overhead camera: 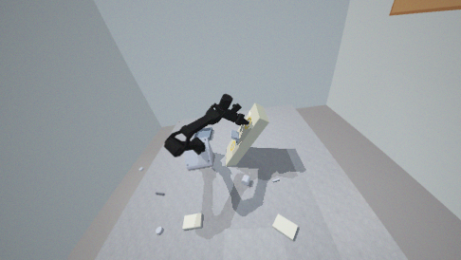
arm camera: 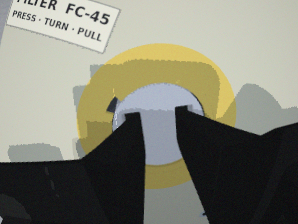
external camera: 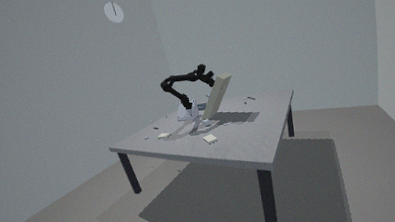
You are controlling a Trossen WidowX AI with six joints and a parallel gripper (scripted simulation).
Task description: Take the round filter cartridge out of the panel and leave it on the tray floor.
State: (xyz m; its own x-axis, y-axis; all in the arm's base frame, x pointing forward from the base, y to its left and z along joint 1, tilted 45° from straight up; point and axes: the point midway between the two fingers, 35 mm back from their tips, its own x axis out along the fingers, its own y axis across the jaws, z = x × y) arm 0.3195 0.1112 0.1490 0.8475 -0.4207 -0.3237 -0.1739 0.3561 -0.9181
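The service panel (overhead camera: 258, 119) (external camera: 218, 93) (arm camera: 40, 95) stands tilted on the table. In the wrist view a yellow ring (arm camera: 162, 52) surrounds the pale round filter cartridge (arm camera: 160, 142). My gripper (overhead camera: 247, 122) (external camera: 213, 84) (arm camera: 157, 119) is shut on the cartridge, a fingertip in each of its two face slots. A dark notch (arm camera: 112, 105) shows at the cartridge's upper left edge. The cartridge is within the ring; whether it stands out of its opening at all I cannot tell. A blue-grey box shape (overhead camera: 206, 133), perhaps the tray, is behind the arm's base.
A printed label (arm camera: 65, 22) is on the panel above the ring. Two cream blocks (overhead camera: 193, 221) (overhead camera: 285, 227) lie at the front of the table (overhead camera: 228, 199) (external camera: 244, 143). A small pale piece (overhead camera: 246, 179) lies near the panel's foot, and other small pieces are scattered around.
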